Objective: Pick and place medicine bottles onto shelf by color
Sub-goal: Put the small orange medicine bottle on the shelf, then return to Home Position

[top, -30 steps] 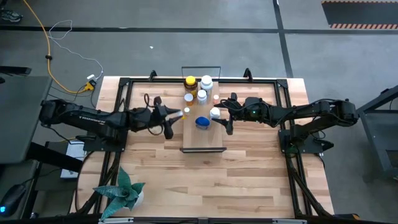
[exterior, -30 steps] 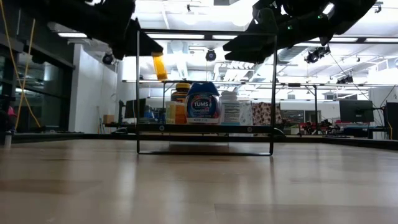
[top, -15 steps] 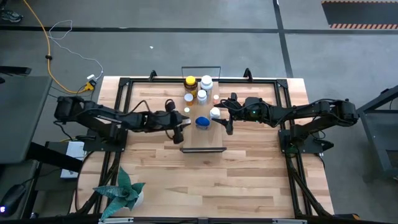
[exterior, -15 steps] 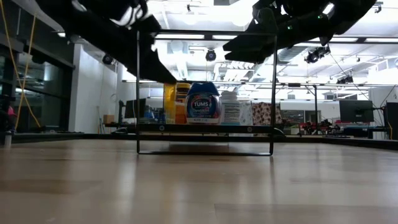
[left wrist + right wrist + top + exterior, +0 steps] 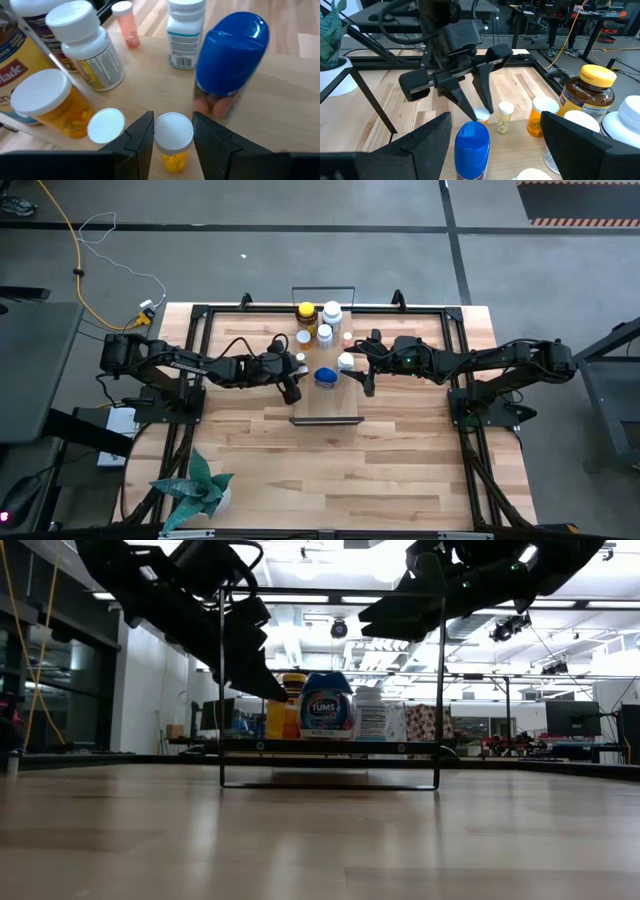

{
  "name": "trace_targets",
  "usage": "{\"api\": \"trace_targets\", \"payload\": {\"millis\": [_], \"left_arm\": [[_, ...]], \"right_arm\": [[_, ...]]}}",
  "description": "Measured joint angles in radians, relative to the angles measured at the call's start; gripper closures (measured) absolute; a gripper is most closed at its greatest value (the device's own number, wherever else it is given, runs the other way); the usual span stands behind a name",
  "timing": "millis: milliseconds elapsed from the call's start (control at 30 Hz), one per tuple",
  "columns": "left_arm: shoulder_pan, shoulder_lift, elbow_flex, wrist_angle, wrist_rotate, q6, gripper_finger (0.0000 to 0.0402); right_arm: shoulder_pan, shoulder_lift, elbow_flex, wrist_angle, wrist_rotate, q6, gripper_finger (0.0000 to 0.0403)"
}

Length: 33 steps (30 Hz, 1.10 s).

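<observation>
The shelf (image 5: 327,406) stands mid-table with several medicine bottles on it: an amber one with a yellow cap (image 5: 306,311), white ones (image 5: 331,312), an orange one with a white cap (image 5: 42,97), a tiny white-capped one (image 5: 105,125) and a blue-capped one (image 5: 325,376). My left gripper (image 5: 291,385) is over the shelf's left edge beside the blue-capped bottle, shut on a tiny orange bottle with a white cap (image 5: 173,132). My right gripper (image 5: 366,364) hangs open above the shelf's right side, touching nothing. My left gripper pinches the tiny orange bottle by its white cap (image 5: 173,145) between its two fingers (image 5: 141,140). The fingers slant down from the table's left side. The bottle stands roughly upright, cap up; whether its base is on the shelf cannot be told.
A potted plant (image 5: 200,488) sits at the near left corner. Black frame rails (image 5: 200,315) run along the table's edges. The shelf's thin black end frame (image 5: 222,690) rises at its near end. Bare board lies on the shelf's near half.
My left gripper has gone toward the table's right edge and down, from left of the shelf to its left edge, tipping further downward with the tiny bottle still held. The bottle now sits low beside the blue-capped bottle.
</observation>
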Motion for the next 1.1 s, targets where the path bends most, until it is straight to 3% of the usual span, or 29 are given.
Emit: {"api": "trace_targets", "payload": {"millis": [333,700,1100], "left_arm": [[0.005,0.000,0.000,-0.001,0.003,-0.033,0.0270],[0.005,-0.016,-0.001,-0.001,0.001,-0.034,0.0199],[-0.037,-0.272,-0.043,-0.010,0.007,-0.005,0.0174]], "right_arm": [[0.000,0.000,0.000,0.000,0.000,0.000,0.0105],[0.000,0.000,0.000,0.000,0.000,0.000,0.0105],[0.000,0.000,0.000,0.000,0.000,0.001,0.0105]]}}
